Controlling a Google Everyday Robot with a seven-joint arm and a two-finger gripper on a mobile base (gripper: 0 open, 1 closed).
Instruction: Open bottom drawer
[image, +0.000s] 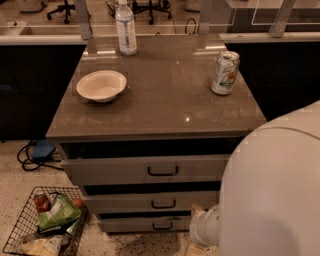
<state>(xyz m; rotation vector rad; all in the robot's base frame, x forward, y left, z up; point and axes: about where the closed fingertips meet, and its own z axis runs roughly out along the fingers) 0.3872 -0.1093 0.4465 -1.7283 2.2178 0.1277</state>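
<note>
The bottom drawer (135, 224) is the lowest and narrowest of three grey fronts, with a small black bar handle (162, 226). It sits a little out from the cabinet, like the two fronts above it. My gripper (197, 231) is low at the drawer's right end, to the right of the handle and close to the front. Most of it is hidden behind my white arm (272, 190), which fills the lower right of the view.
The cabinet top (160, 95) holds a white bowl (101, 85), a water bottle (125, 27) and a soda can (224, 73). A wire basket (47, 225) of snacks stands on the floor at the lower left. Cables (35, 152) lie at the left.
</note>
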